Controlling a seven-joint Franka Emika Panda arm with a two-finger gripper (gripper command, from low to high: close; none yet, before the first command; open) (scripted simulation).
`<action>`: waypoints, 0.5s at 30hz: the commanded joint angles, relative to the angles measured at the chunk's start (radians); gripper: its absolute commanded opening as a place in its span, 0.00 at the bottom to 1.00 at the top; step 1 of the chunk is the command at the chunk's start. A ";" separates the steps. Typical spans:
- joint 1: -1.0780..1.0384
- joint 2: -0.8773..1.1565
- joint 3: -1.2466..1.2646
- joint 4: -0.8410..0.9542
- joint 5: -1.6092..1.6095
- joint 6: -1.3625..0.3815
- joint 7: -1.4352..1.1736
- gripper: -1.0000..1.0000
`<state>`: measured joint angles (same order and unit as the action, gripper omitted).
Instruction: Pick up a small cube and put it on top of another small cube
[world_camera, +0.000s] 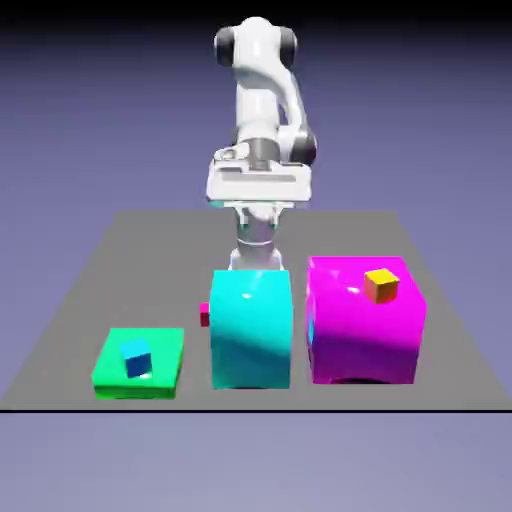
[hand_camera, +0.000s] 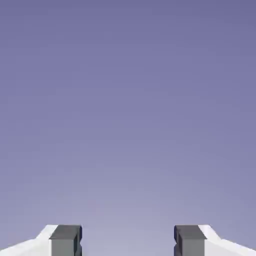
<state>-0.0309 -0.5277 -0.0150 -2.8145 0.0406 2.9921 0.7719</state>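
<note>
Grey table (world_camera: 80, 300) under colored blocks (world_camera: 250, 330)

No readable text, label or number shows anywhere.

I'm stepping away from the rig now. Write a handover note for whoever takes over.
Hand: open and empty, aimed at bare backdrop in the hand view.
Small pink cube: on the table, mostly hidden behind the big cyan block.
Small blue cube: on the green slab, nothing on it.
Done: nothing yet.
Left: pick up the pink cube, set it on the blue cube.
</note>
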 joint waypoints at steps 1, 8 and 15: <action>-0.036 0.034 -0.017 -0.001 0.031 -0.034 0.026 0.50; -0.290 0.269 -0.138 -0.010 0.251 -0.271 0.209 0.50; -0.430 0.475 -0.193 -0.089 0.436 -0.504 0.364 0.50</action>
<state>-0.4350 -0.0530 -0.2083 -2.9034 0.4762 2.4883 1.1363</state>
